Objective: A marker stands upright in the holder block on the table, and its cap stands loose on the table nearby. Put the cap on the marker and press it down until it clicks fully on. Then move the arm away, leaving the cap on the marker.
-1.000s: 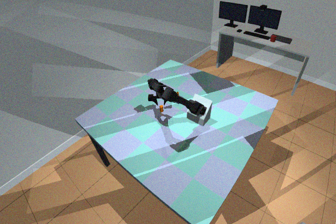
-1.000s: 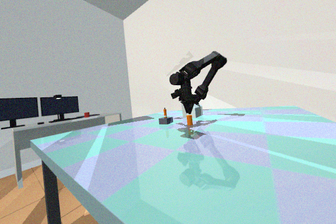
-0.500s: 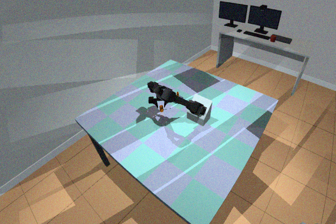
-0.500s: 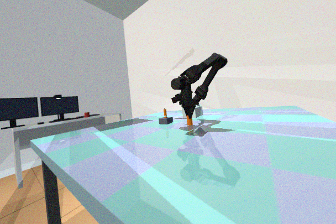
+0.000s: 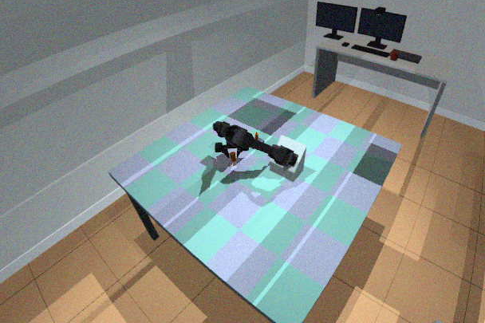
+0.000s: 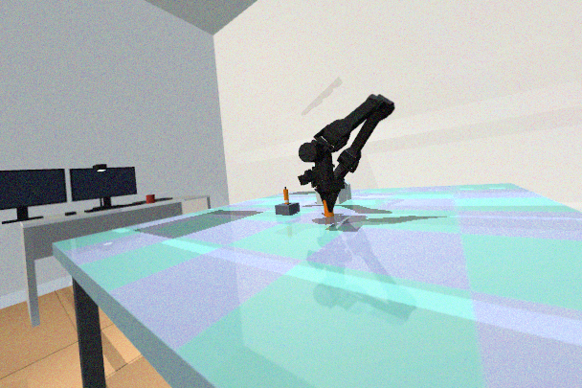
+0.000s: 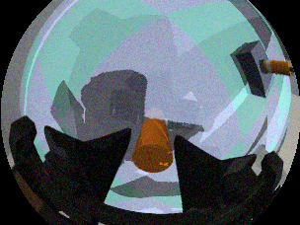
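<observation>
The orange cap point(image 5: 232, 155) point(image 6: 326, 210) point(image 7: 154, 143) stands upright on the checked table point(image 5: 255, 214). My gripper point(image 5: 233, 159) point(image 6: 328, 213) point(image 7: 153, 136) is lowered over it, with one finger on each side of the cap. The fingers are open, and a small gap shows beside the cap in the wrist view. The orange marker point(image 5: 256, 135) point(image 6: 285, 194) point(image 7: 276, 67) stands upright in the dark grey holder block point(image 6: 287, 209) point(image 7: 249, 64), a short way from the cap. Its tip is bare.
The arm's white base block point(image 5: 293, 147) stands on the table behind the arm. A grey desk point(image 5: 379, 64) with two monitors stands in the far corner of the room.
</observation>
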Robot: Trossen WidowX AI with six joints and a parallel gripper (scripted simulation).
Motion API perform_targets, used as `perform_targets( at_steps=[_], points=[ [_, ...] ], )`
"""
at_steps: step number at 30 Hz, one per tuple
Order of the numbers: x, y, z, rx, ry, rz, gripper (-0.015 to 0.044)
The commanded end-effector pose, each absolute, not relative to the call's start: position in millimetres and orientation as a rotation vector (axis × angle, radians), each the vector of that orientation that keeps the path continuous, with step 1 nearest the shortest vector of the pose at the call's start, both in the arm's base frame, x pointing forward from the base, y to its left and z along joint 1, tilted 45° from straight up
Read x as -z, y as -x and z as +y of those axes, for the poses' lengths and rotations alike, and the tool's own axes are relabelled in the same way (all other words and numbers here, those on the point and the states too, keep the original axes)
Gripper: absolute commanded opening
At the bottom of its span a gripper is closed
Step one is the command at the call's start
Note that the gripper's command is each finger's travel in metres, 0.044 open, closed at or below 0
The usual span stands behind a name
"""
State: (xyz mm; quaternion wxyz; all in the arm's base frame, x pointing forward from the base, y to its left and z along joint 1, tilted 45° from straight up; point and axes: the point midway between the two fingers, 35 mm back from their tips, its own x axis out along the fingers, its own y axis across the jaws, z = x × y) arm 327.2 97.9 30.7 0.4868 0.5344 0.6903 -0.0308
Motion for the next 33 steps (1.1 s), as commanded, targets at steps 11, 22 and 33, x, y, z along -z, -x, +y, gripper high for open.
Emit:
perform_targets(
  at_steps=[11, 22, 33],
  points=[
    [-30, -326, 99, 0.078, -1.306, 1.684, 0.0059],
    [-50, -326, 78, 0.081, -1.303, 1.683, 0.0000],
    [-71, -324, 56, 0.080, -1.304, 1.683, 0.0000]
  ],
)
